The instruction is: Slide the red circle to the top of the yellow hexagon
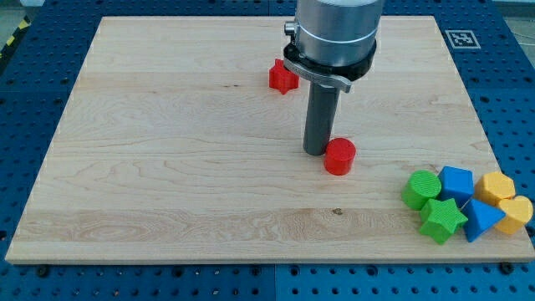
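The red circle [339, 156] sits on the wooden board a little right of centre. My tip [316, 152] stands right against its left side, slightly towards the view's top. The yellow hexagon [495, 186] lies near the board's right edge, in a cluster of blocks far to the right of the red circle. A second yellow block [516, 214] lies just below it, at the board's edge.
A red star [282, 77] lies near the view's top, left of the arm. The right cluster also holds a green circle [420, 187], a green star [441, 220], a blue cube [456, 182] and a blue triangle [480, 219].
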Robot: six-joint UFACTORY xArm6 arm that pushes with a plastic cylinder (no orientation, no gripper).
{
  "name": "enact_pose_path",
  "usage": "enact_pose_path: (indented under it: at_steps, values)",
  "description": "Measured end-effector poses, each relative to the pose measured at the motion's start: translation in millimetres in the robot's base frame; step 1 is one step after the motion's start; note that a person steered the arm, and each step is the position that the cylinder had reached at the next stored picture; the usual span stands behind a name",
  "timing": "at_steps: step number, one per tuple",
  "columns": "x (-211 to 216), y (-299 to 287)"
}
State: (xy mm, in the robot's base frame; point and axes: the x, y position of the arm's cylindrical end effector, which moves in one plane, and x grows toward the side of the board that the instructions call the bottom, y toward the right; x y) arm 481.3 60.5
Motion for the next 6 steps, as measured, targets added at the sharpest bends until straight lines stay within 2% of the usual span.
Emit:
enact_pose_path:
  at_steps: [5, 6]
  values:
    - [-7.1, 10.3]
    - [1.9, -3.5]
